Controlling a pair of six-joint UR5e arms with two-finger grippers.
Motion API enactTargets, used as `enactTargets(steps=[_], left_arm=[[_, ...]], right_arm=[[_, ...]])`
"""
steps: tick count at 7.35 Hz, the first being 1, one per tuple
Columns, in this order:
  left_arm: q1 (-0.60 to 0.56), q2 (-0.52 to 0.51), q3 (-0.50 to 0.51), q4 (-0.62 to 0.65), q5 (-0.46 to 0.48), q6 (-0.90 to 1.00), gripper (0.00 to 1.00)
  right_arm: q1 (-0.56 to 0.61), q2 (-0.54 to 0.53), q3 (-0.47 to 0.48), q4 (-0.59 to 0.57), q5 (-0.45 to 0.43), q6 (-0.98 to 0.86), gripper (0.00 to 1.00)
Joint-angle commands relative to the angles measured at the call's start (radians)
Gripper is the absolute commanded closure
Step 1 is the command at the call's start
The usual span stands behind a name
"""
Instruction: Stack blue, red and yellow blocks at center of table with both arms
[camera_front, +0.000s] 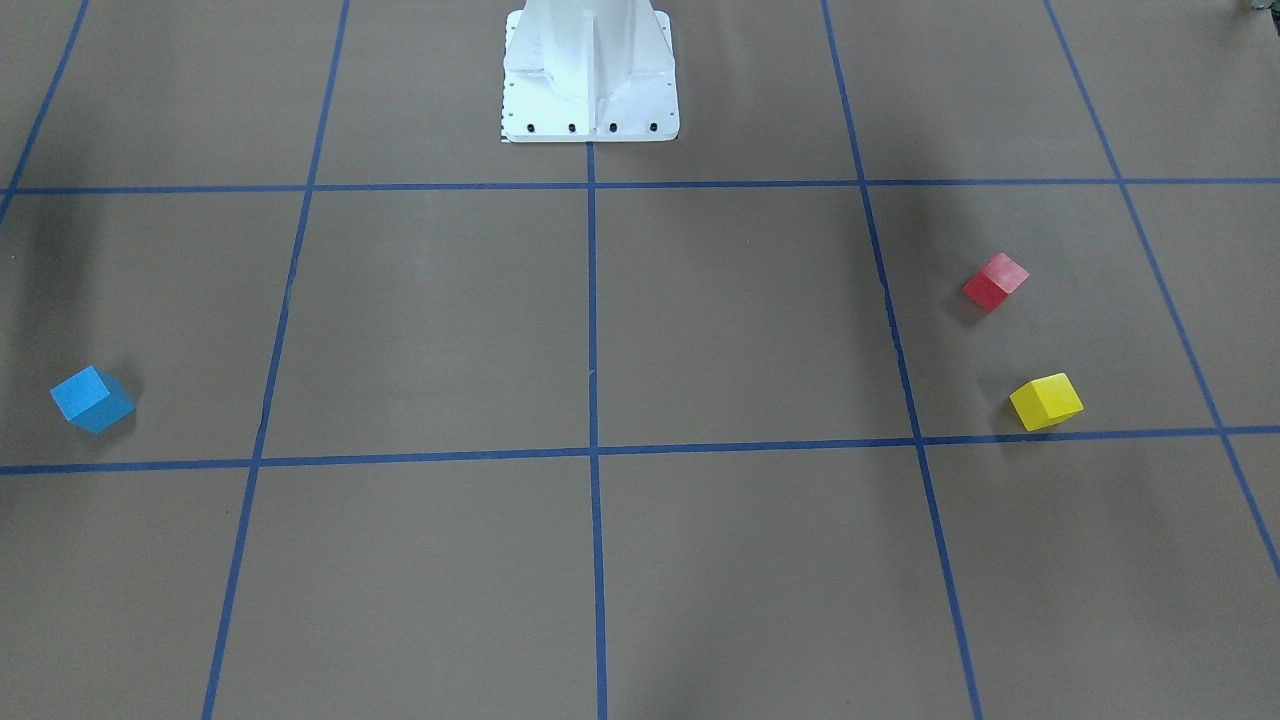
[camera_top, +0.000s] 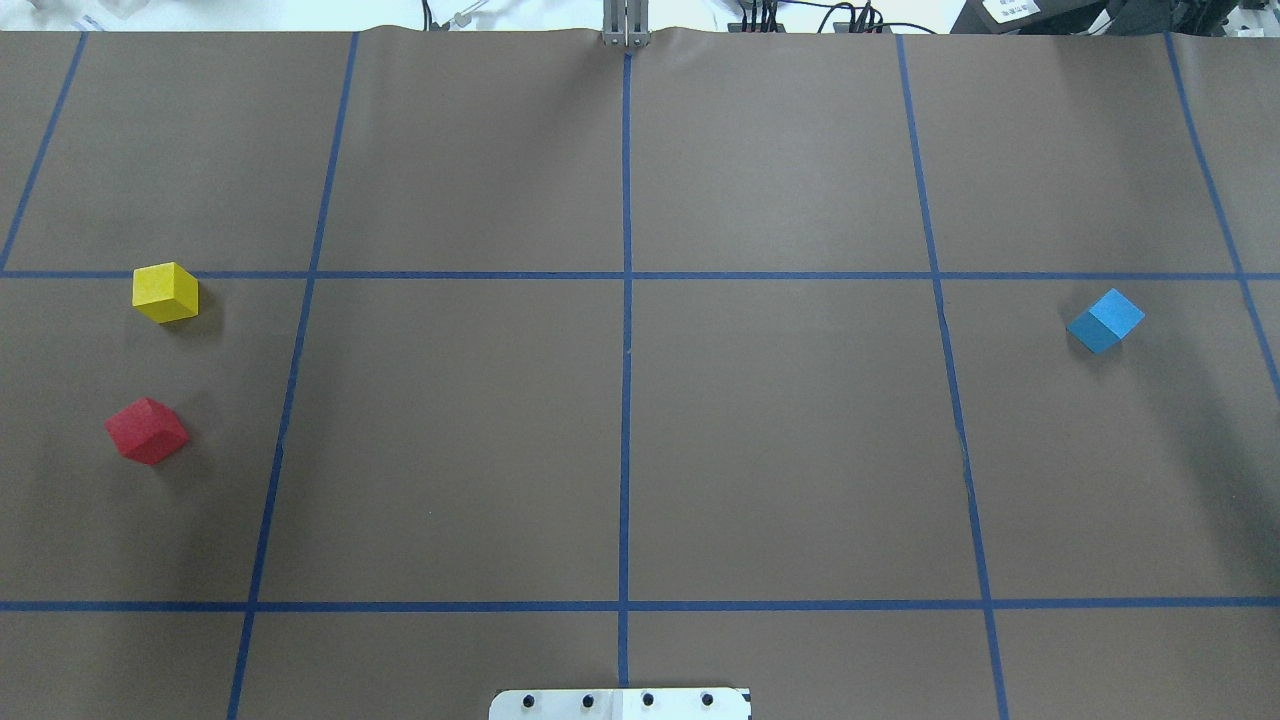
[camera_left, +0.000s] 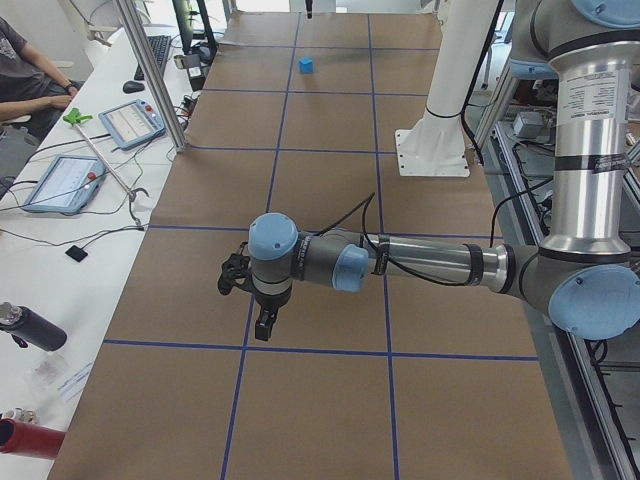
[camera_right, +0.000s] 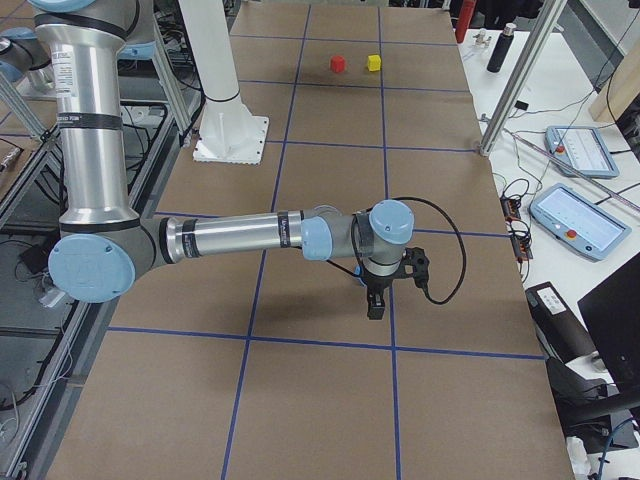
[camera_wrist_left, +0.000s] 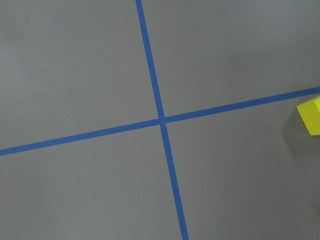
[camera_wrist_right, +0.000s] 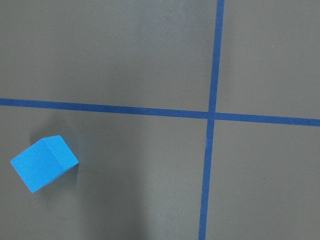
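The blue block (camera_top: 1105, 320) lies on the brown table at the right; it also shows in the front view (camera_front: 92, 398) and the right wrist view (camera_wrist_right: 44, 163). The red block (camera_top: 147, 430) and the yellow block (camera_top: 165, 292) lie apart at the left, yellow farther from the robot's base; the yellow block's edge shows in the left wrist view (camera_wrist_left: 310, 116). My left gripper (camera_left: 265, 325) shows only in the exterior left view and my right gripper (camera_right: 375, 305) only in the exterior right view, both held high and open.
Blue tape lines (camera_top: 627, 350) form a grid on the table. The white robot pedestal (camera_front: 590, 80) stands at the table's near middle edge. Tablets (camera_left: 130, 122), a bottle (camera_left: 30, 327) and a metal post (camera_left: 150, 75) stand beside the far edge, where a person sits.
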Motion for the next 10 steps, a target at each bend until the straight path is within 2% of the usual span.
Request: enactTargets(steps=[1, 5, 7, 9, 10], left_arm=[[-0.005, 0.028, -0.03, -0.024, 0.001, 0.013, 0.0], [-0.003, 0.066, -0.021, -0.053, -0.006, 0.003, 0.0], [-0.002, 0.066, -0.015, -0.048, -0.006, 0.003, 0.0], [-0.002, 0.066, -0.017, -0.053, -0.006, 0.001, 0.0], [-0.002, 0.066, -0.02, -0.053, -0.008, 0.001, 0.0]], right_arm=[[0.001, -0.006, 0.007, 0.02, 0.0, 0.001, 0.0], [-0.022, -0.033, -0.004, 0.111, 0.006, 0.001, 0.0], [-0.111, -0.067, -0.004, 0.279, -0.005, 0.004, 0.0], [-0.204, -0.067, 0.007, 0.309, -0.031, 0.011, 0.0], [-0.228, -0.071, 0.005, 0.362, -0.058, 0.005, 0.0]])
